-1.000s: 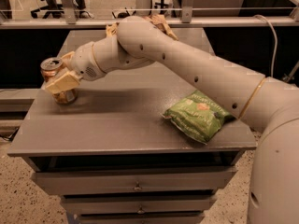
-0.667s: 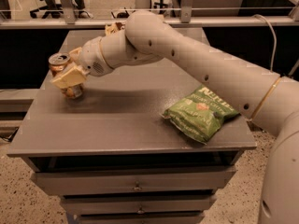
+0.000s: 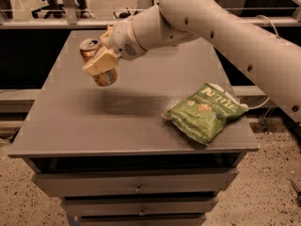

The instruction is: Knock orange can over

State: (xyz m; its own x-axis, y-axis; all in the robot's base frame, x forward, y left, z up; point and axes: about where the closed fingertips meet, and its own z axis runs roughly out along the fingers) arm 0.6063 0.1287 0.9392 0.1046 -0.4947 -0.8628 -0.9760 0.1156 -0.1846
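Observation:
The orange can (image 3: 104, 76) is small and copper-coloured, with a silver top and pull tab. It is tilted, with its top leaning to the upper left, and seems to hang a little above the left half of the grey table (image 3: 84, 126). A shadow lies on the table below and to its right. My gripper (image 3: 100, 56) is shut on the can: one cream finger (image 3: 100, 61) lies across its front and the other is behind it. The white arm reaches in from the upper right.
A green chip bag (image 3: 205, 111) lies flat near the table's right front corner. The table has drawers (image 3: 136, 183) below its front edge. A rail and an office chair (image 3: 47, 4) stand behind the table. A cable hangs at the right.
The can stood upright near the table's left edge with the gripper around it. Now it is tilted, raised and further right. The arm has swung right with it.

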